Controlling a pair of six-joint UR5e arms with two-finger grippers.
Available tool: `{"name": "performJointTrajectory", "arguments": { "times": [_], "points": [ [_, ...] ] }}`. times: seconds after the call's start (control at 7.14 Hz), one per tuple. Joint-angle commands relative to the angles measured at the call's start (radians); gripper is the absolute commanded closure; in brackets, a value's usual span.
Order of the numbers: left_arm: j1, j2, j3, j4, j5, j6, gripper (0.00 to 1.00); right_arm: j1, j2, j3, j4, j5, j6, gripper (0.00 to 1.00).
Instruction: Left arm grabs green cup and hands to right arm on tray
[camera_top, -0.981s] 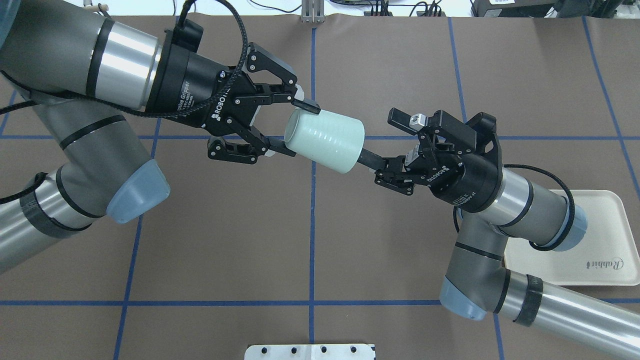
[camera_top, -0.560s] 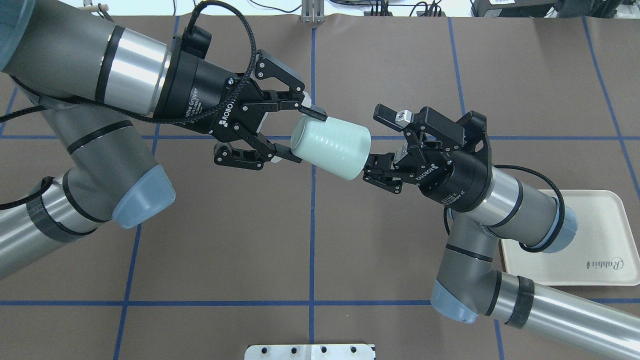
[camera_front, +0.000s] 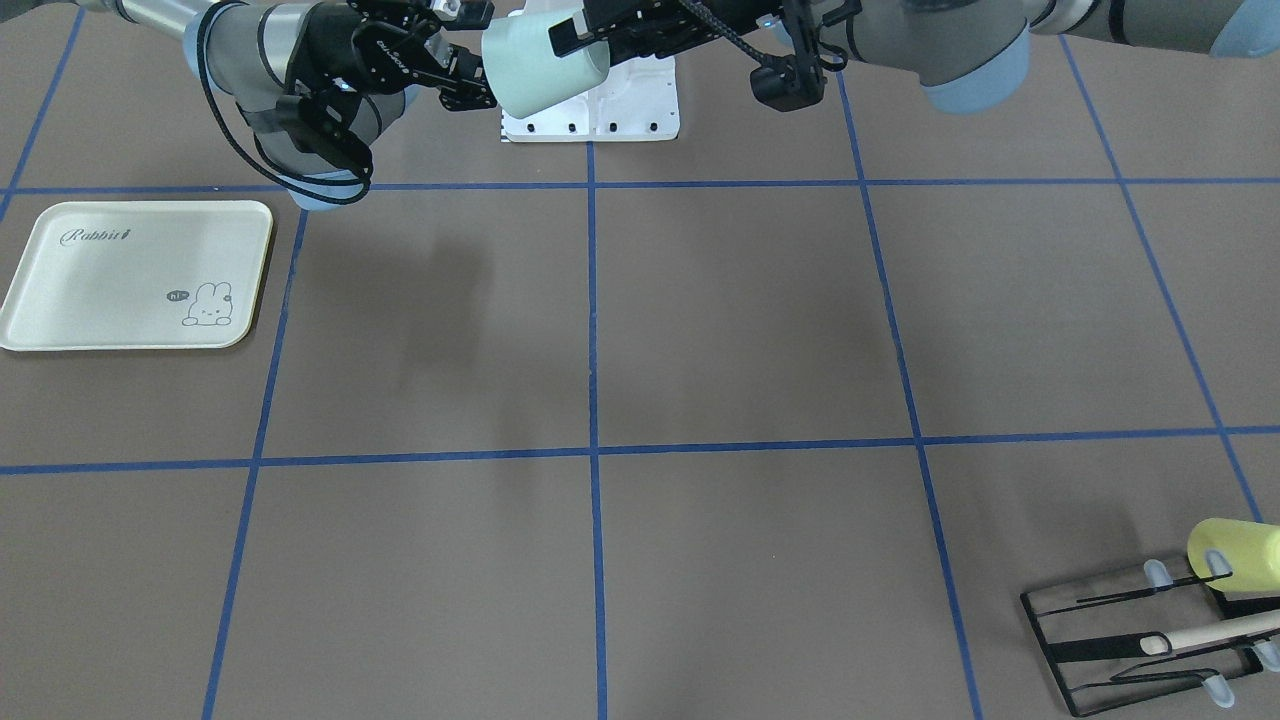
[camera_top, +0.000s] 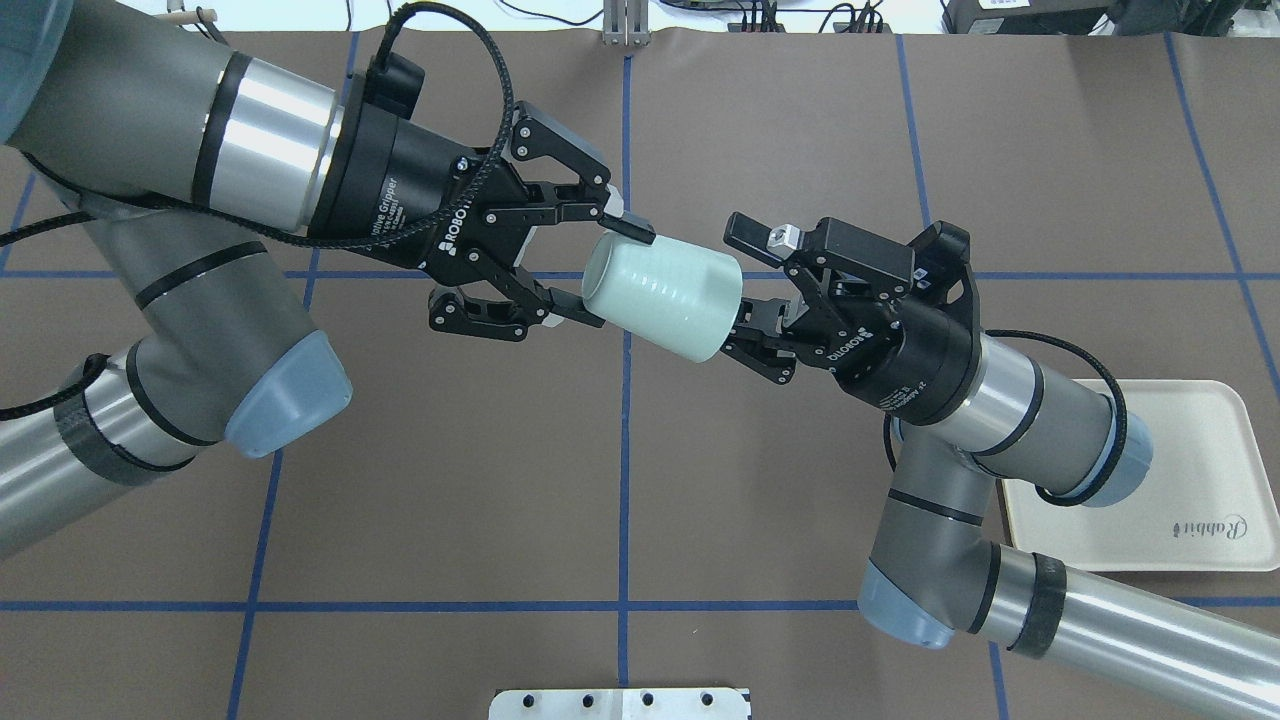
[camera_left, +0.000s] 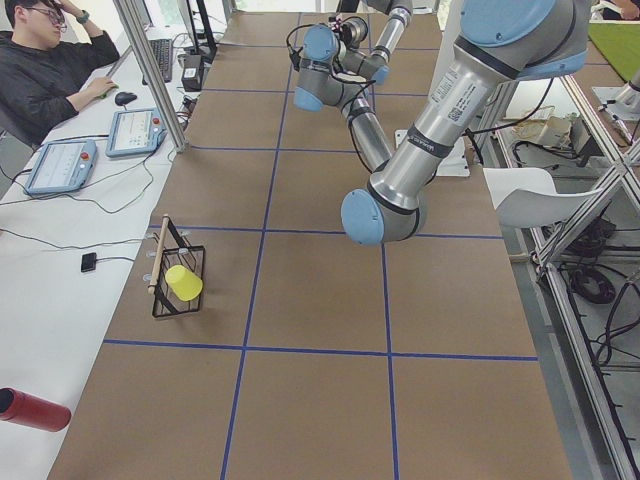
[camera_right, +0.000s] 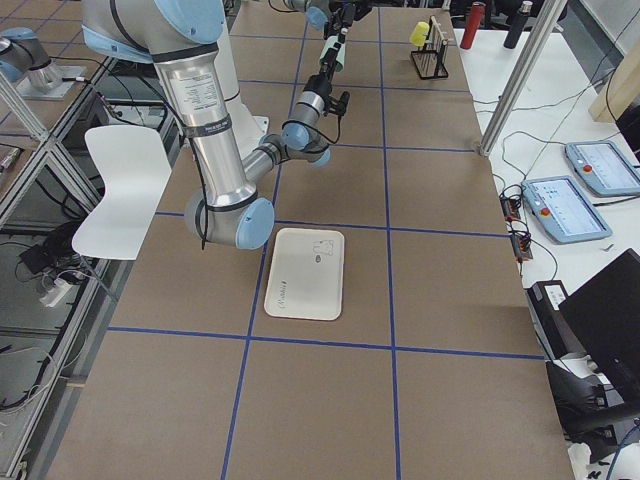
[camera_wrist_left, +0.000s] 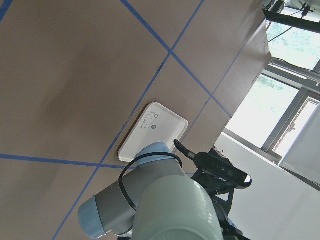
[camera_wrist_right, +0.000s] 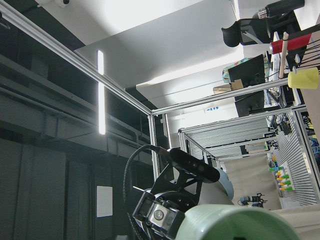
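Observation:
The pale mint-green cup (camera_top: 665, 295) hangs on its side above the table, held in mid-air. My left gripper (camera_top: 606, 272) is shut around its base, one finger on each side. My right gripper (camera_top: 742, 292) is open at the cup's rim, its upper finger (camera_top: 748, 228) outside the rim and its lower finger hidden inside the cup. In the front-facing view the cup (camera_front: 540, 58) sits between the two grippers at the top. The cream tray (camera_top: 1190, 480) lies at the right, partly under my right arm; it is bare in the front-facing view (camera_front: 130, 275).
A black wire rack (camera_front: 1130, 640) with a yellow cup (camera_front: 1233, 555) and a wooden stick stands at the far corner on my left side. A white mounting plate (camera_top: 620, 703) lies at the near table edge. Blue tape lines cross the brown table.
My right gripper has moved left, closing the gap until its open fingers reach the cup's rim. My left arm first shifted slightly right with the cup, then held still.

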Motion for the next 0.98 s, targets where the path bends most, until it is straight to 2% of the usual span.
{"name": "performJointTrajectory", "arguments": {
  "times": [0.0,0.28,0.56,0.7,0.84],
  "points": [
    [0.0,-0.002,0.0,-0.003,0.0,0.001,1.0,-0.002,0.0,0.0,0.0,0.0,0.0,0.52],
    [0.0,-0.002,0.0,-0.004,0.0,0.002,1.0,-0.005,0.0,0.0,0.0,0.0,0.0,0.65],
    [0.0,-0.002,0.0,-0.004,0.0,0.004,1.0,-0.005,0.0,0.0,0.0,0.0,0.002,0.71],
    [0.0,-0.002,0.0,-0.006,0.0,0.007,0.86,-0.005,0.0,0.0,0.0,0.0,0.002,0.81],
    [0.0,-0.006,0.0,-0.009,0.001,0.017,0.01,-0.006,0.0,0.0,0.0,0.0,0.002,0.99]
  ]
}}
